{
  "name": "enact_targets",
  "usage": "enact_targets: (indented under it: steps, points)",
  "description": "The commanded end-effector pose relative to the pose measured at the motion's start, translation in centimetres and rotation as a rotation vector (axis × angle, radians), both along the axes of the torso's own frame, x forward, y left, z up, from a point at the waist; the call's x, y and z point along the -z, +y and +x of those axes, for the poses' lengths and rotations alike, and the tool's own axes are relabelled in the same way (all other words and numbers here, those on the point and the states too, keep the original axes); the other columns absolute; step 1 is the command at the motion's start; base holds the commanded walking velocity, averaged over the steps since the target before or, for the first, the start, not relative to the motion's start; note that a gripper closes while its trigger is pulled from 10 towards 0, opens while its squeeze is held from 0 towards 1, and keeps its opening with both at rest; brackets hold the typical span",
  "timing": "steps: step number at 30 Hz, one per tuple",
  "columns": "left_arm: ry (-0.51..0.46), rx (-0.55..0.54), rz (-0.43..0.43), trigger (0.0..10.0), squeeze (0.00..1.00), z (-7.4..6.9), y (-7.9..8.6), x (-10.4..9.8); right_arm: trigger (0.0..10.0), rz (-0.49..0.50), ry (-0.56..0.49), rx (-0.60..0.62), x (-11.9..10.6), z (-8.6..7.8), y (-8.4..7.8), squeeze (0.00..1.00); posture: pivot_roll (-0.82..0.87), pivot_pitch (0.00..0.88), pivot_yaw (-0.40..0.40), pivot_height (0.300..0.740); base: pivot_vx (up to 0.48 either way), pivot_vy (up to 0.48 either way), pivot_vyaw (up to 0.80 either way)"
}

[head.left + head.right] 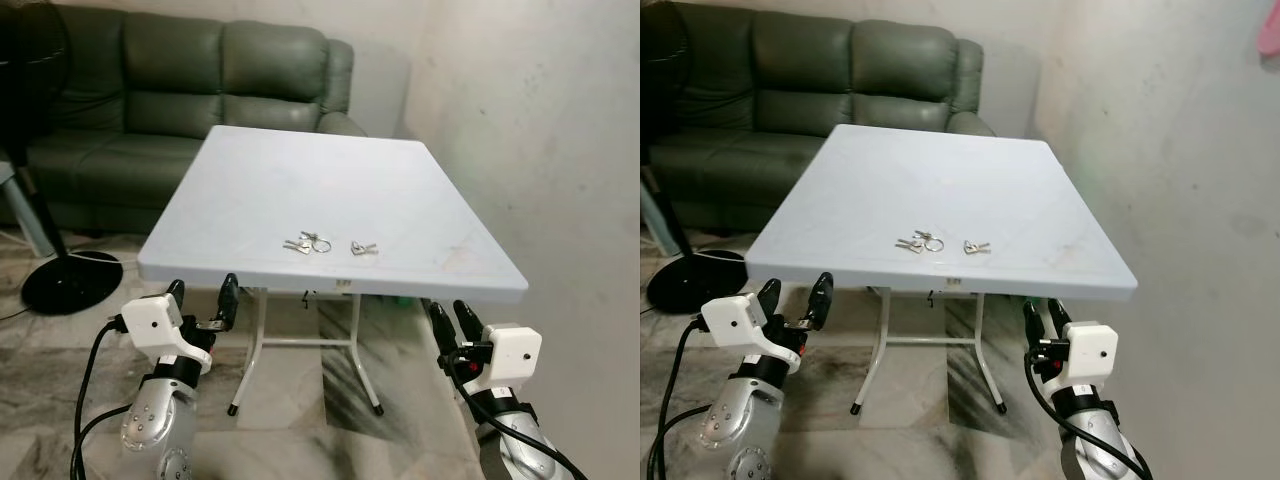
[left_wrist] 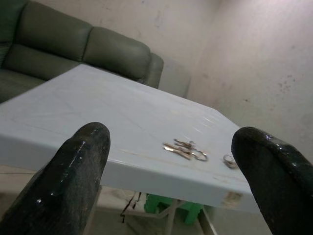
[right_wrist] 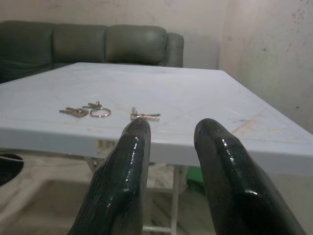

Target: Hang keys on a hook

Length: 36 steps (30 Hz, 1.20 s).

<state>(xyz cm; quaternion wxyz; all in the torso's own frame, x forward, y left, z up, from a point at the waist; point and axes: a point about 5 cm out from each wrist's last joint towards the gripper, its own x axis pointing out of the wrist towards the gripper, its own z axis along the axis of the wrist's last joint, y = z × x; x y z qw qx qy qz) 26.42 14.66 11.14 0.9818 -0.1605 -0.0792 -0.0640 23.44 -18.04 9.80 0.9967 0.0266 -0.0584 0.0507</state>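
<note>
Both empty grippers, left (image 1: 203, 296) wide, right (image 1: 451, 318) narrow, sit above table (image 1: 250, 180) height; thin keys (image 1: 308, 242) could skid off.

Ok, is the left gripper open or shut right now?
Open. The left gripper has its fingers spread wide, nothing between them, short of the table edge.

Bare table (image 1: 300, 180) surrounds the keys (image 1: 308, 242); wall (image 1: 560, 130) close right.
</note>
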Motion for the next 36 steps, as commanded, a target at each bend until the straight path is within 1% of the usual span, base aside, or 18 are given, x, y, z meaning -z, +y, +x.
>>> enact_targets:
  steps: [1,3,12,14,19,36]
  points:
    - [-0.003,-0.016,0.011,10.0,0.00,0.03,0.60,-0.14,10.0,0.017,-0.025,-0.008,-0.59,0.26,0.42,0.00,0.02,0.000,-0.075,0.740,0.000,0.480,0.00]
    - [-0.002,-0.018,0.008,10.0,0.00,0.02,0.63,-0.13,10.0,0.017,-0.025,-0.009,-0.59,0.24,0.44,0.00,0.02,0.000,-0.075,0.740,0.000,0.454,0.00]
    - [0.031,-0.053,0.019,10.0,0.00,0.01,0.81,0.16,10.0,0.021,-0.024,-0.014,-0.65,0.27,0.54,0.00,0.02,0.000,-0.076,0.740,0.000,0.000,0.00]
    - [0.032,-0.051,0.033,10.0,0.00,0.03,0.83,0.16,10.0,0.021,-0.024,-0.015,-0.65,0.27,0.56,0.00,0.02,0.000,-0.076,0.740,0.000,0.000,0.00]
    - [0.046,-0.046,0.024,10.0,0.00,0.12,0.82,0.30,10.0,0.022,-0.022,-0.018,-0.67,0.35,0.63,0.00,0.03,0.000,-0.078,0.740,0.000,0.000,0.00]
    - [0.057,-0.045,0.024,10.0,0.00,0.24,0.73,0.38,10.0,0.026,-0.023,-0.022,-0.58,0.48,0.71,0.00,0.03,0.000,-0.077,0.740,0.377,0.000,0.00]
